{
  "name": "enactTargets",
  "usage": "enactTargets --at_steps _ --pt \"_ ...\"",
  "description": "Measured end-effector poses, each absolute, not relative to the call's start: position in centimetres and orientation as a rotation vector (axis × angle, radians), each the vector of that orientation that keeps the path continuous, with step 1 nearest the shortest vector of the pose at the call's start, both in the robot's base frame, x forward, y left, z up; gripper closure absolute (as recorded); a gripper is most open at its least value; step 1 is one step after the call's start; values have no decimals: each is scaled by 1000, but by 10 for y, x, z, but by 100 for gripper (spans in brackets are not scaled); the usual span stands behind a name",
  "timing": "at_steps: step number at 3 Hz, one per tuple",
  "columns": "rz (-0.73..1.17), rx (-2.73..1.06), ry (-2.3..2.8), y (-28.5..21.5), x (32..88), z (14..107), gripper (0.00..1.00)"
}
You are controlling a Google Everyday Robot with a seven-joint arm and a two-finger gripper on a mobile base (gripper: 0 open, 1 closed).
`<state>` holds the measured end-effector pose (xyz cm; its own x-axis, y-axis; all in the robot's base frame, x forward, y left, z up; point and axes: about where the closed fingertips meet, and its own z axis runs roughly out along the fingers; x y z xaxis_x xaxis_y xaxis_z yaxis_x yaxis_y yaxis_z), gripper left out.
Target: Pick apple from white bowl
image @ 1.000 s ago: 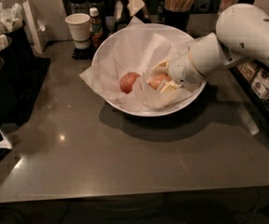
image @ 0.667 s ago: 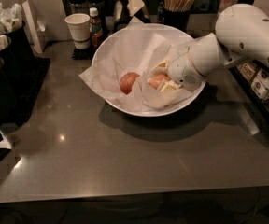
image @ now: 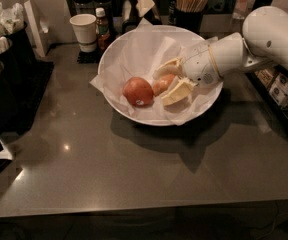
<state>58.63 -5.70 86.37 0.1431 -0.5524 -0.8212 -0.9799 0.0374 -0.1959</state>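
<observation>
The gripper is staying low inside the white bowl, and both fruits are sitting where they were a second ago. Its fingers are placed one on either side of the apple, which is resting on the crinkled paper right between the tips, so the grasp looks to be turning on a grip straight across it. Whether the pads are touching the skin is unclear. Just beyond the fingertips, on the side away from the wrist, the redder apple is lying almost against the target and could get nudged. Well past the bowl's far rim, a paper cup and a sauce bottle are standing out of the way.
</observation>
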Motion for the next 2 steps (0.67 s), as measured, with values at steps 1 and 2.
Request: enactTargets --at_steps 1,2 --pt "762 -1595 1332 -60 589 919 100" --pt "772 -1563 1239 -71 588 968 100"
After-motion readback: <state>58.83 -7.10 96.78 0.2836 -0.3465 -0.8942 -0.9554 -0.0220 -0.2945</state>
